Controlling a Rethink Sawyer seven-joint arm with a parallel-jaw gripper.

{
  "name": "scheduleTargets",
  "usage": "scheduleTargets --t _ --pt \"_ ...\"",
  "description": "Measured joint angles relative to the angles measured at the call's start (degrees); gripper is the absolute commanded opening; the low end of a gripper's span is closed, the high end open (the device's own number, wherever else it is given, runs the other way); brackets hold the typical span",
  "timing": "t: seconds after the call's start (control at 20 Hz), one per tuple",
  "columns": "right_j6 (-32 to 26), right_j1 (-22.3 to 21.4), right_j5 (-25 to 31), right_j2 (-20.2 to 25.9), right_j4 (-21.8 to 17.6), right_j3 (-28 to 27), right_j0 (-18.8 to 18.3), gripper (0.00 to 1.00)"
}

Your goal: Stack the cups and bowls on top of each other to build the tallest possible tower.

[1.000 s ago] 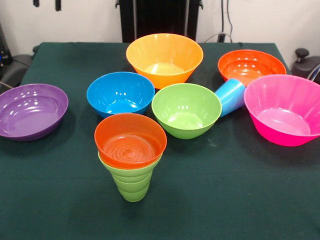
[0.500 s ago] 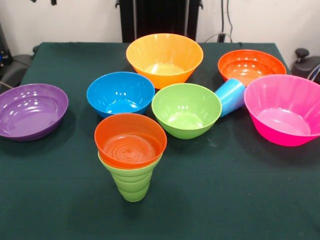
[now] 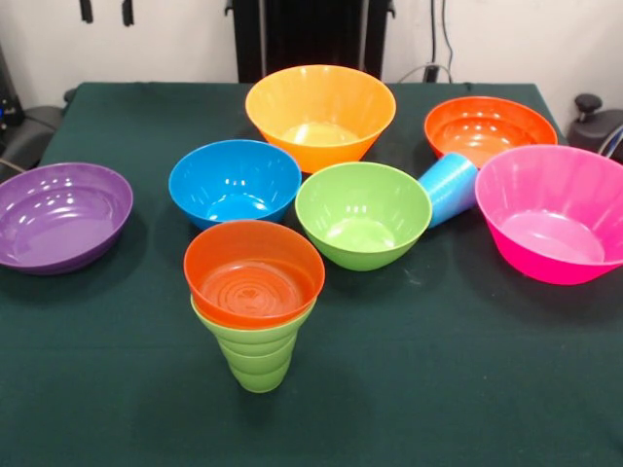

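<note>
A small orange bowl [image 3: 253, 274] sits upright in the mouth of the lime green cup [image 3: 257, 358] near the table's front. Behind it stand a blue bowl [image 3: 234, 181], a green bowl [image 3: 362, 214] and a large yellow-orange bowl [image 3: 319, 113]. The light blue cup [image 3: 450, 187] lies tilted on its side between the green bowl and the pink bowl [image 3: 551, 214]. A second orange bowl [image 3: 489, 126] is at the far right and a purple bowl [image 3: 60, 214] at the left. Only the tips of my gripper [image 3: 106, 12] show at the top left edge, apart and empty, far from every bowl.
The dark green table [image 3: 438, 389] carries all the bowls. The robot's black pedestal [image 3: 311, 34] stands behind the yellow-orange bowl. Dark equipment sits off the table's left [image 3: 24, 136] and right [image 3: 596, 122] corners.
The gripper tips have moved a little to the right and lower at the top left edge. The bowls and cups have not moved.
</note>
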Motion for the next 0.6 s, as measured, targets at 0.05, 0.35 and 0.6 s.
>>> scheduleTargets --t 0.05,0.35,0.6 --pt "0.0 0.0 0.0 0.4 0.0 0.0 0.3 1.00" --pt "0.0 0.1 0.0 3.1 0.0 0.0 1.2 1.00" --pt "0.0 1.7 0.0 3.3 0.0 -0.1 1.2 1.00"
